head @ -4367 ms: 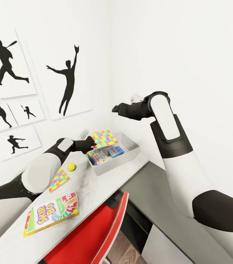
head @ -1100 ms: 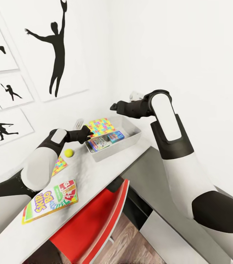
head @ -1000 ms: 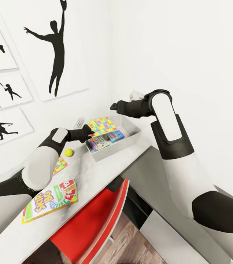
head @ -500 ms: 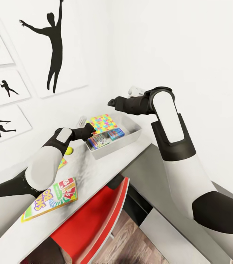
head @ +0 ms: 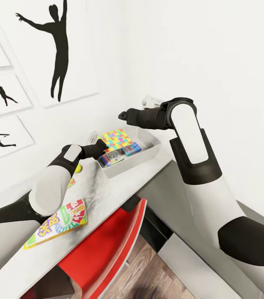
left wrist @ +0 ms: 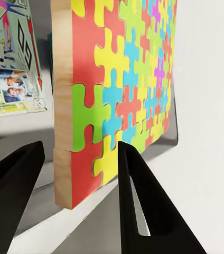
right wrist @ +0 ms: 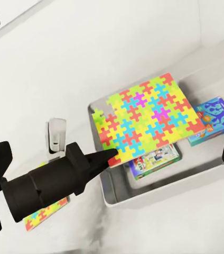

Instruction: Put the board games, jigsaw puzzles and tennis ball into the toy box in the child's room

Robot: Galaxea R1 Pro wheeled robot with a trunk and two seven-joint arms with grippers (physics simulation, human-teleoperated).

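**Q:** Toy box (head: 146,154) — where was it seen, and what was inside?

**A:** It was seen on the far end of the light grey tabletop (head: 107,195), near the corner of the white walls. Two board games were lying flat in it: a blue one (head: 131,148) and a green-bordered one (head: 111,158), side by side. In the right wrist view the same bin (right wrist: 159,197) was shown from above with the blue game (right wrist: 213,120) and the other game (right wrist: 153,157) on its floor.

**Q:** What was being held?

**A:** The larger jigsaw puzzle (head: 116,138) was held over the box, tilted, by the left gripper (head: 100,146). Its fingers were clamped on one edge of the mat; in the left wrist view the puzzle (left wrist: 122,90) was seen edge-on between the two dark fingers (left wrist: 143,211). From the right wrist view the puzzle (right wrist: 146,117) was seen covering part of both games.

**Q:** And the right gripper?

**A:** The right gripper (head: 123,116) was raised above the far side of the box, nothing held. Whether its fingers were apart or together could not be told.

**Q:** What else was on the tabletop?

**A:** The tennis ball (head: 78,167) and the smaller puzzle (head: 71,182) were partly hidden behind the left forearm. The SKIP-BO game (head: 59,223) was lying nearer the camera. A red chair (head: 107,245) was pushed under the tabletop.
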